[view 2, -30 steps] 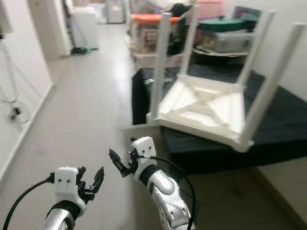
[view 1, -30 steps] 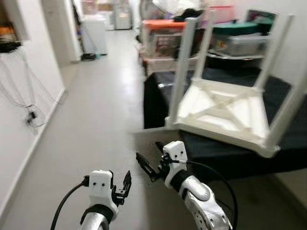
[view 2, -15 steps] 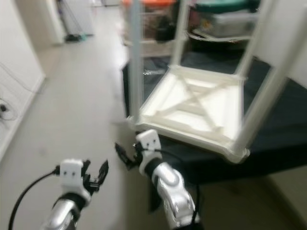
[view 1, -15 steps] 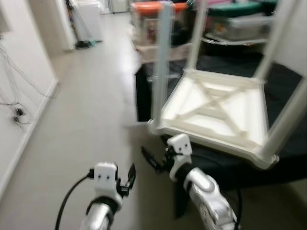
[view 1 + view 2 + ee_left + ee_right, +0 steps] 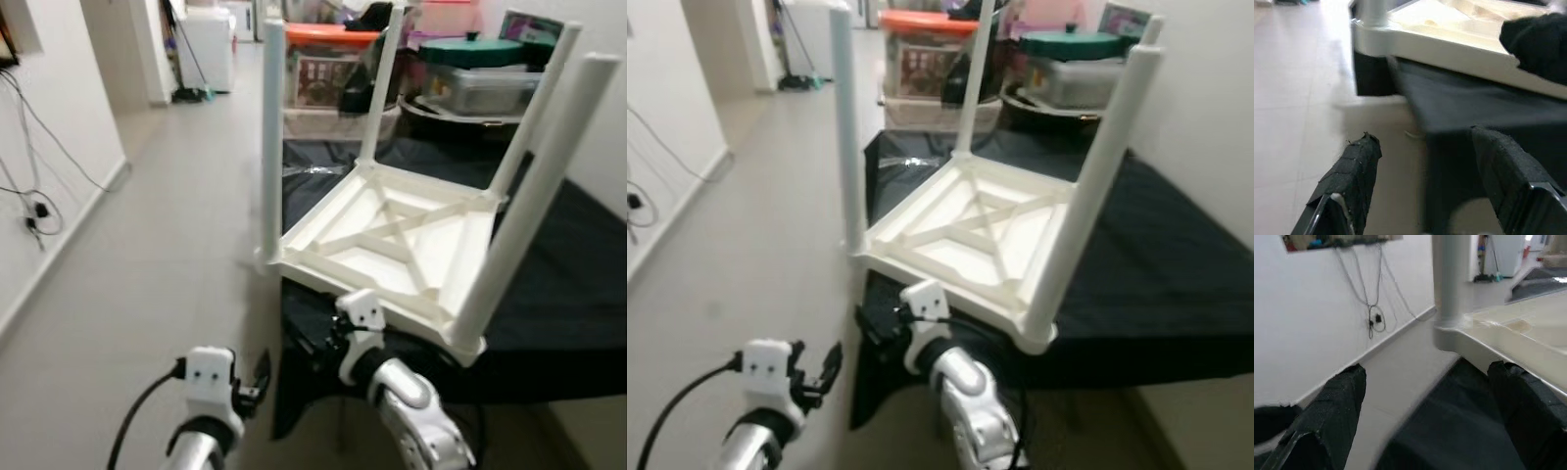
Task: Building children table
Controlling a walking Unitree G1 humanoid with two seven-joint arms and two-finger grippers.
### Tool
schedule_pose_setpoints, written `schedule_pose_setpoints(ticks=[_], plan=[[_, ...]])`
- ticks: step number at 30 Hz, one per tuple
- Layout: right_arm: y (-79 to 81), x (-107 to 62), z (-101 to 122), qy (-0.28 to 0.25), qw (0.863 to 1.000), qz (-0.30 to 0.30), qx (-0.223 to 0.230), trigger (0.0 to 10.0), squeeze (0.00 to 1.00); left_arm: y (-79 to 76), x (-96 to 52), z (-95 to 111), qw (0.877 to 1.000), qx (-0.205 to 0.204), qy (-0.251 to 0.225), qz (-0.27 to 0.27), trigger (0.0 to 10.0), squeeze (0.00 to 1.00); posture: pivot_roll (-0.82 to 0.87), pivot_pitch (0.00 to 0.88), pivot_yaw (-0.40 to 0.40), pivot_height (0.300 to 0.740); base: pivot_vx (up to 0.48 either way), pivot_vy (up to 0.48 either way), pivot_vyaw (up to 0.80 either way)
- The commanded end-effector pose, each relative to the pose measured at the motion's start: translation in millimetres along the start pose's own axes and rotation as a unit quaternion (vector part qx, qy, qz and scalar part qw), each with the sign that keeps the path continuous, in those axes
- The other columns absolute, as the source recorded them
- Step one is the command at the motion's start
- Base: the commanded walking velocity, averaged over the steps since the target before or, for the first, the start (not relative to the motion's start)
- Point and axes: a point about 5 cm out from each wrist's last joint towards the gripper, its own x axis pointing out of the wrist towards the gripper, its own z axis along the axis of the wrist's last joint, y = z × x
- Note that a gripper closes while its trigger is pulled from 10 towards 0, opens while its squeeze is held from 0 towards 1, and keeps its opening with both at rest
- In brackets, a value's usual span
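Hovering well above the pale floor (image 5: pixel 147 284), the left end effector (image 5: pixel 257 377) sat nearest the camera, its two black fingers (image 5: pixel 1352 171) spread well apart with nothing between them. In the left wrist view those fingers framed the edge of a counter draped in black cloth (image 5: pixel 1459 107), without touching it.

Just beyond and to the right, the right end effector (image 5: pixel 872 328) was in front of the near edge of the children table (image 5: pixel 392 245). Its fingers (image 5: pixel 1337 401) were likewise held wide apart and gripped nothing; the right wrist view showed them on either side of the cloth, in front of the table's cream rim and one leg (image 5: pixel 1452 279). Whether they touched the cloth could not be told.

The white children table lay upside down on the black-covered counter (image 5: pixel 568 274), its top against the cloth and its four legs pointing up. Its near corner overhung the counter's front edge, and a cross brace showed on its underside.

Farther back, stacked storage bins (image 5: pixel 328 69) with an orange lid and a green-lidded container (image 5: pixel 480 73) stood behind the counter. Cables (image 5: pixel 34 147) hung on the left wall, and the corridor ran on to a white appliance (image 5: pixel 208 49).
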Motion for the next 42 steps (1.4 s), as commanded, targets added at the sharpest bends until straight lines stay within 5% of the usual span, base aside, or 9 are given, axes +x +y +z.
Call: schedule_pose_setpoints(ticks=[1, 7, 9, 19, 24, 28, 36, 39, 42], plan=[[-4.5, -1.6, 1.4, -0.004, 1.000, -0.007, 0.007, 10.0, 0.00, -1.5, 0.6, 0.4, 1.000, -0.008, -0.001, -0.002, 10.0, 0.00, -0.02, 0.000, -0.016, 0.740, 0.000, 0.000, 0.00], [-19.8, 4.1, 18.3, -0.037, 0.999, -0.029, -0.009, 10.0, 0.00, -1.0, 0.1, 0.2, 1.000, -0.011, -0.002, 0.000, 10.0, 0.00, -0.02, 0.000, -0.015, 0.740, 0.000, 0.000, 0.00], [-42.1, 6.9, 38.0, -0.071, 0.993, -0.093, -0.034, 10.0, 0.00, -0.8, -0.4, 0.2, 1.000, -0.013, -0.002, 0.000, 10.0, 0.00, -0.02, 0.000, -0.014, 0.740, 0.000, 0.000, 0.00], [-70.2, 9.8, 64.9, -0.107, 0.977, -0.177, -0.047, 10.0, 0.00, 0.5, -1.0, 1.1, 1.000, -0.013, -0.002, 0.001, 10.0, 0.00, -0.02, 0.000, -0.006, 0.740, 0.000, 0.000, 0.00], [-92.0, 2.9, 72.1, -0.113, 0.965, -0.226, -0.063, 10.0, 0.00, 0.5, -0.9, 0.8, 1.000, -0.013, -0.001, 0.000, 10.0, 0.00, -0.02, 0.000, -0.006, 0.740, 0.000, 0.000, 0.00], [-128.6, -11.5, 81.9, -0.114, 0.947, -0.283, -0.097, 10.0, 0.00, 0.2, -0.4, 1.2, 1.000, -0.015, -0.001, 0.000, 10.0, 0.00, -0.02, 0.000, -0.004, 0.740, 0.000, 0.000, 0.00], [-161.1, -24.9, 95.2, -0.118, 0.932, -0.318, -0.125, 10.0, 0.00, 0.1, 0.0, 1.5, 1.000, -0.016, -0.002, 0.000, 10.0, 0.00, -0.02, 0.000, -0.007, 0.740, 0.000, 0.000, 0.00], [-190.3, -41.6, 110.6, -0.112, 0.913, -0.359, -0.160, 10.0, 0.00, 0.3, -0.1, 1.6, 1.000, -0.017, -0.002, 0.001, 10.0, 0.00, -0.02, 0.000, -0.007, 0.740, 0.000, 0.000, 0.00], [-202.0, -49.4, 117.0, -0.107, 0.902, -0.380, -0.174, 10.0, 0.00, 0.5, 0.0, 1.4, 1.000, -0.017, -0.002, 0.000, 10.0, 0.00, -0.02, 0.000, -0.007, 0.740, 0.000, 0.000, 0.00]])
